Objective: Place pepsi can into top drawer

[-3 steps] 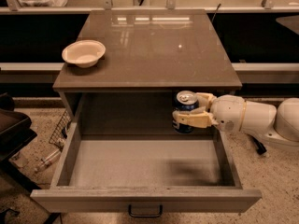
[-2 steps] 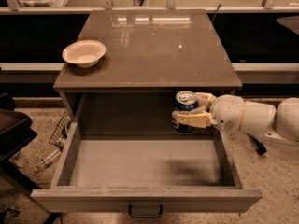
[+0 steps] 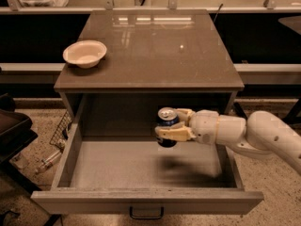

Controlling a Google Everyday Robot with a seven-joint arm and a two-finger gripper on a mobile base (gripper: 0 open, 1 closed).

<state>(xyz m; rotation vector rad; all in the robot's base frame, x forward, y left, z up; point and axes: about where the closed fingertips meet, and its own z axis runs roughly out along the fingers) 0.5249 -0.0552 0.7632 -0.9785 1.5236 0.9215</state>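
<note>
A cream bowl (image 3: 84,53) sits on the worktop (image 3: 155,46) near its left edge; below it the top drawer (image 3: 117,164) stands pulled out; above the drawer's pale floor, right of centre, the pepsi can (image 3: 166,121) hangs clamped in the gripper (image 3: 170,126); the white arm (image 3: 263,135) reaches in from the right.

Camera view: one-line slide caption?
Pincer holds the pepsi can over the open top drawer; a bowl sits on the cabinet top.
</note>
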